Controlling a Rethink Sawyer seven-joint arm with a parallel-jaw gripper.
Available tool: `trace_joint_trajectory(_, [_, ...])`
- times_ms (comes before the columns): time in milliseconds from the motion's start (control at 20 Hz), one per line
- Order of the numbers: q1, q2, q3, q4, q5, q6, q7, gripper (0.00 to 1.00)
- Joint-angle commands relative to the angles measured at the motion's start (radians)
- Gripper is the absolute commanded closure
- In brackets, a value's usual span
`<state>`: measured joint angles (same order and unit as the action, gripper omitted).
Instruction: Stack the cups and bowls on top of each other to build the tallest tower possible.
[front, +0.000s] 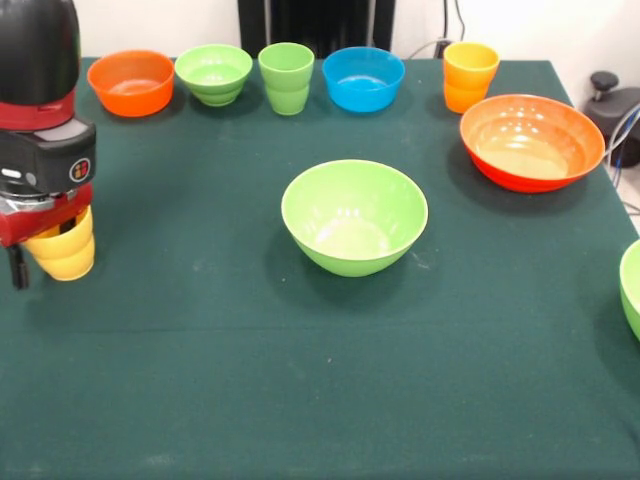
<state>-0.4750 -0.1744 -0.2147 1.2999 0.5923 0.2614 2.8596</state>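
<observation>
Right, from my seat the arm fills the upper left corner, its black and red body coming straight down over the yellow cup. The gripper sits around that cup, with one dark finger showing just left of it, but the wrist hides the rest, so I cannot tell how far it is open or whether it has the cup clamped. I also cannot tell whether the cup touches the green surface.

Well to the gripper's right and a little farther back lies the large orange-red bowl, mouth up. The large light green bowl stands between it and the gripper, also upright. Another green bowl is cut off at the right edge.

Along the far side, beyond the gripper, run the small orange bowl, the small light green bowl, the light green cup, the small blue bowl and the orange-yellow cup, all upright and apart.

The yellow cup is glossy, with a stepped waist.
</observation>
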Motion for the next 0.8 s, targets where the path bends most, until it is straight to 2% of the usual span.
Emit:
trace_joint_trajectory(50, [-0.007, 0.078, 0.252, 0.239, 0.041, -0.008, 0.133, 0.00])
trace_joint_trajectory(250, [0.019, 0.076, 0.235, 0.241, 0.076, -0.010, 0.158, 0.00])
trace_joint_trajectory(400, [-0.004, 0.065, 0.278, 0.270, 0.103, -0.039, 0.151, 0.00])
trace_joint_trajectory(650, [0.024, 0.049, 0.273, 0.280, 0.150, -0.028, 0.168, 0.00])
trace_joint_trajectory(800, [0.020, 0.029, 0.314, 0.313, 0.181, -0.072, 0.186, 0.00])
